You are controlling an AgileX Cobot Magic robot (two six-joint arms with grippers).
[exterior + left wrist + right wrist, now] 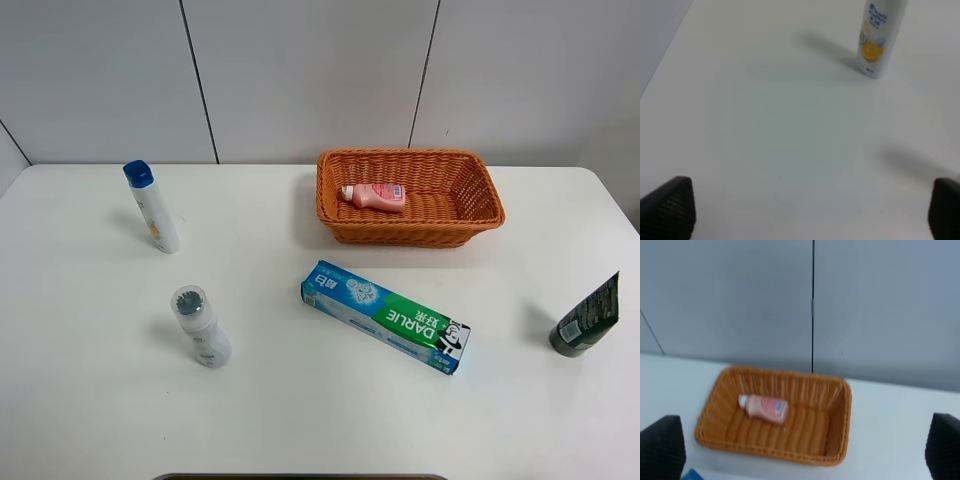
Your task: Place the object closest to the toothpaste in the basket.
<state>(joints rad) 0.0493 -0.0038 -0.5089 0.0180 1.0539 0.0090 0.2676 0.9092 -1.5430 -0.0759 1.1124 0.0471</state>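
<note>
Finding both grippers, left (810, 212) and right (805, 452), with jaws spread wide and empty, and the pink bottle (375, 195) lying inside the basket (480, 195) beyond the toothpaste (385, 315), we judge the risk to be a needless regrasp dragging it out.

Pink bottle (374, 195) on its side inside wicker basket (480, 215), toothpaste box (386, 316) nearby.

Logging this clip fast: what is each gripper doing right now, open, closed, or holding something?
Left gripper: open, holding nothing.
Right gripper: open, holding nothing.
</note>
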